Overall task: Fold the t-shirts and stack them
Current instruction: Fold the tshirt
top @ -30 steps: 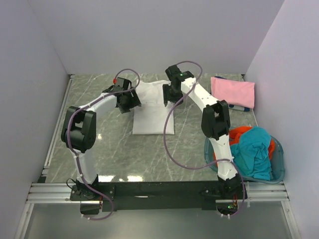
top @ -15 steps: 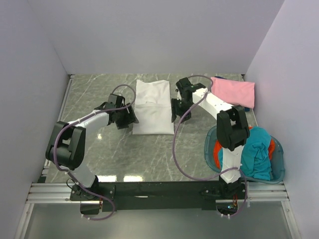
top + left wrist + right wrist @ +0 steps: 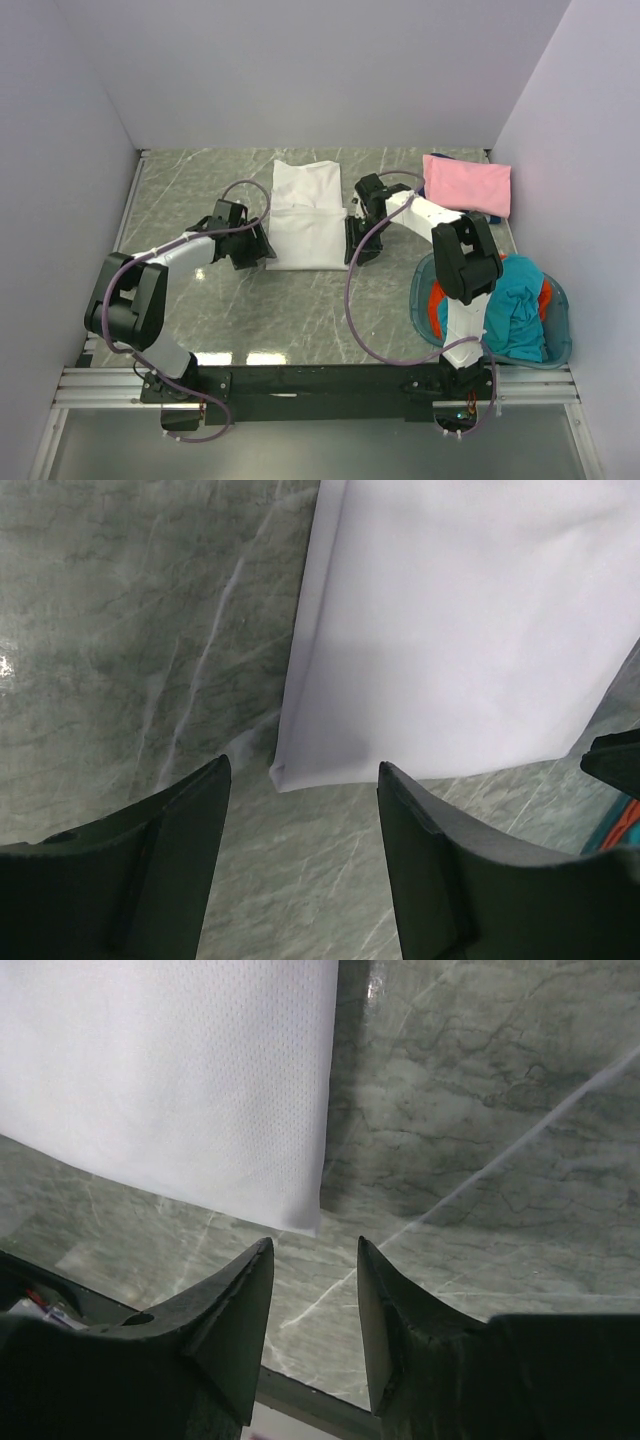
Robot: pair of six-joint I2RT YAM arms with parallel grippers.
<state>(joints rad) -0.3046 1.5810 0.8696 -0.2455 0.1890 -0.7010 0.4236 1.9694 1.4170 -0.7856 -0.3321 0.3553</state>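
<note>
Both open and empty: left hand (image 3: 302, 770) at near-left corner, right hand (image 3: 313, 1243) at near-right corner of folded white t-shirt (image 3: 305, 215), flat on bench (image 3: 200, 180) centre.

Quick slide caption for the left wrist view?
Left gripper, jaws open, over a corner of the white t-shirt.

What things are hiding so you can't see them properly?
- Top view: the orange-red shirt lies mostly under the teal shirt in the basket.
- Top view: a blue thing beside the pink shirt is too small to tell.
- Wrist views: the white shirt runs off the picture edges.
</note>
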